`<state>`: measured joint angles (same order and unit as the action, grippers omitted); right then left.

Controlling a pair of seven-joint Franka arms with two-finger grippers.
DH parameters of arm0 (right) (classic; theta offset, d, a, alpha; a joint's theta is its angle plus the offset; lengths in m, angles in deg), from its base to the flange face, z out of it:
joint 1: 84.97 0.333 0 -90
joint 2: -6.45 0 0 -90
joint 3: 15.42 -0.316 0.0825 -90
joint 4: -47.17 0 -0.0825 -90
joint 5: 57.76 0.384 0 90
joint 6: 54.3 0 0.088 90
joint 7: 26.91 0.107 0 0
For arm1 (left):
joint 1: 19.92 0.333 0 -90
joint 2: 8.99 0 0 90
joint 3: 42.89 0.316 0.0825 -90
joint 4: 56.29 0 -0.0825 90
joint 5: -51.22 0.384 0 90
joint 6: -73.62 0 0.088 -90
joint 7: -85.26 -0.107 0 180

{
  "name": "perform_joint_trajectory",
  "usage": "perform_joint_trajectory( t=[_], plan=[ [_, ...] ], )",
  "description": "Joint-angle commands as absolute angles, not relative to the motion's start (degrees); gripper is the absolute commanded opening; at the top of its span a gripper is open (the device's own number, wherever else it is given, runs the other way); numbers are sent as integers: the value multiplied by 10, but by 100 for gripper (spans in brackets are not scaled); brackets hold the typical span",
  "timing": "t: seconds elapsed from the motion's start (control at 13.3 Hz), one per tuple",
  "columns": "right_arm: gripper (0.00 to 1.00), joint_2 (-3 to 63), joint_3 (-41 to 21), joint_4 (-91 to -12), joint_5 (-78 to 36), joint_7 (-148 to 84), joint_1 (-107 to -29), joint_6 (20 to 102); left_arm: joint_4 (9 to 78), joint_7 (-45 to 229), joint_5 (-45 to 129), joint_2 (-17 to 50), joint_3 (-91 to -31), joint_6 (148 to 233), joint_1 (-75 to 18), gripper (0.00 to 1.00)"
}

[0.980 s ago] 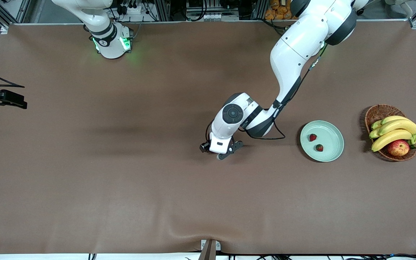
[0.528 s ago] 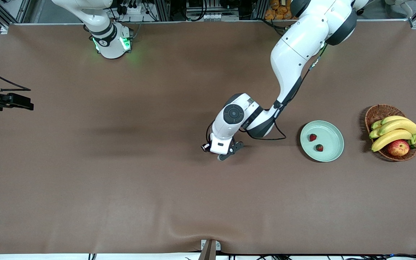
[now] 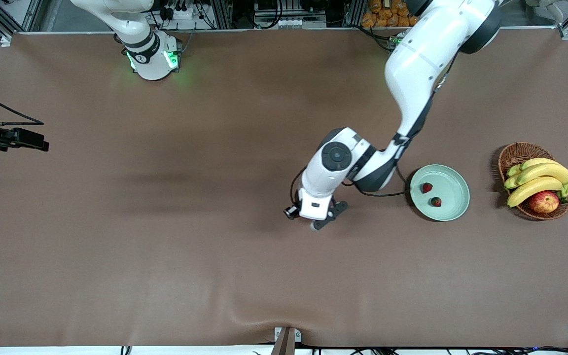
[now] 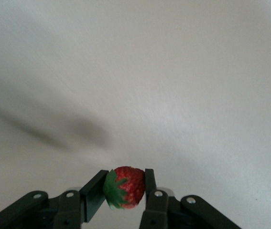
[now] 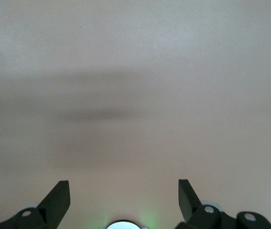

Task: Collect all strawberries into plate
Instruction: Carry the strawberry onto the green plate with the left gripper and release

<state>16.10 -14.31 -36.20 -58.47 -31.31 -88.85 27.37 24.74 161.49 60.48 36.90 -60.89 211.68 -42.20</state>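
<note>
- Right gripper (image 5: 123,195) is waiting at the right arm's end of the counter (image 3: 165,256), jaws gaping wide, nothing between them.
- Left gripper (image 4: 124,187) is hanging over mid-counter, clamping one strawberry (image 4: 124,187) between its fingers (image 4: 93,194).
- Plate (image 3: 454,180) is sitting toward the left arm's end, carrying two strawberries (image 3: 427,187), apart from each other.
- Wicker basket (image 3: 515,154) with bananas (image 3: 540,177) and an apple (image 3: 544,201) is sitting beside the plate, closer to that end.

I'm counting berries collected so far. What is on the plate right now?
Two strawberries lie on the plate, apart from each other. Nothing covers it. A third strawberry is pinched in the left gripper, over the table.
</note>
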Motion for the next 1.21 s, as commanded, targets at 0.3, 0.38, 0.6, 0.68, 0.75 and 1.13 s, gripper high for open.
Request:
perform_joint_trajectory(
  t=[0.3, 0.38, 0.6, 0.68, 0.75, 1.13],
  plan=[
    [100, 153, -153, -368, -574, -303, -897, 263, 423, 1415, 601, 194, -613, 1949, -304, 0],
    [100, 153, -153, -368, -574, -303, -897, 261, 434, 1381, 601, 186, -613, 1924, -282, 0],
    [100, 153, -153, -368, -573, -303, -896, 250, 474, 1320, 609, 185, -612, 1891, -225, 0],
    [100, 153, -153, -368, -573, -303, -896, 250, 489, 1293, 619, 185, -611, 1893, -206, 0],
    [100, 153, -154, -367, -573, -303, -896, 250, 500, 1258, 640, 186, -613, 1895, -180, 0],
    [100, 153, -154, -367, -573, -303, -896, 251, 511, 1137, 651, 193, -613, 1910, -115, 0]
  ],
)
